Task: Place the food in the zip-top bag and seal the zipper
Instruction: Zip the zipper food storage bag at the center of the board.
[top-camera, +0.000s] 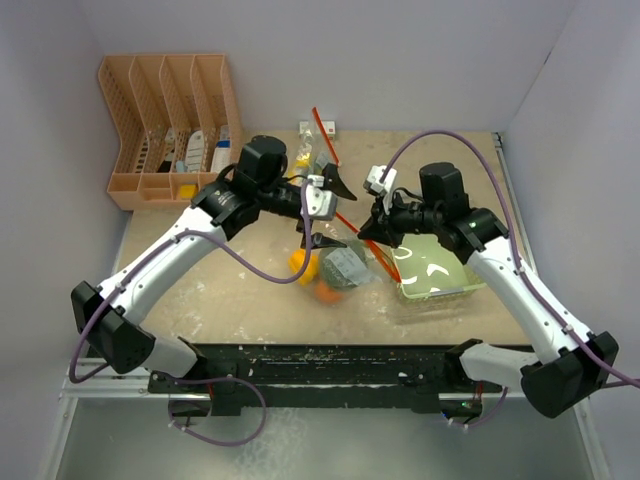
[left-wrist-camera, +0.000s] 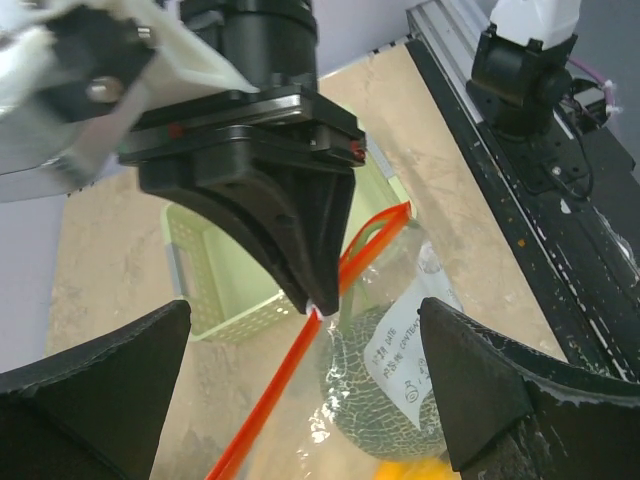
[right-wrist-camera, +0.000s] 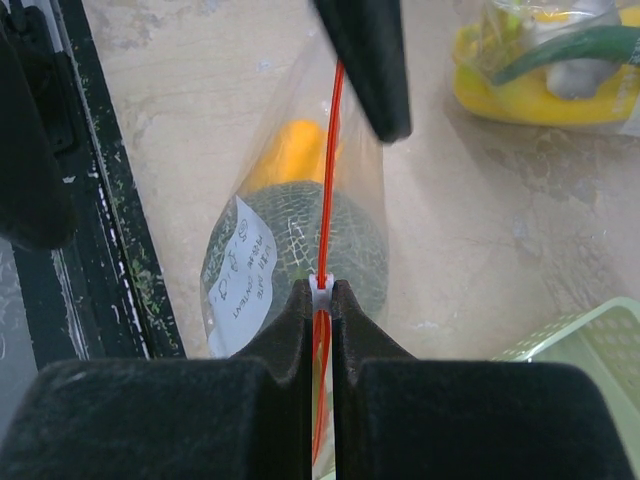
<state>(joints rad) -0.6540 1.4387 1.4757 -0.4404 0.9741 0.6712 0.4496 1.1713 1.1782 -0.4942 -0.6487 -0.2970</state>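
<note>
The clear zip-top bag lies mid-table with the grey-green melon, an orange-yellow pepper and a small orange fruit inside. The melon also shows in the left wrist view and the right wrist view. My right gripper is shut on the red-orange zipper at its white slider. My left gripper is open, its fingers on either side of the strip, not touching it. The banana bunch lies further back behind clear plastic; I cannot tell whether it is in the bag.
A pale green basket stands right of the bag, under my right arm, and also shows in the left wrist view. A peach slotted organiser with packets stands at the back left. The black rail runs along the near edge.
</note>
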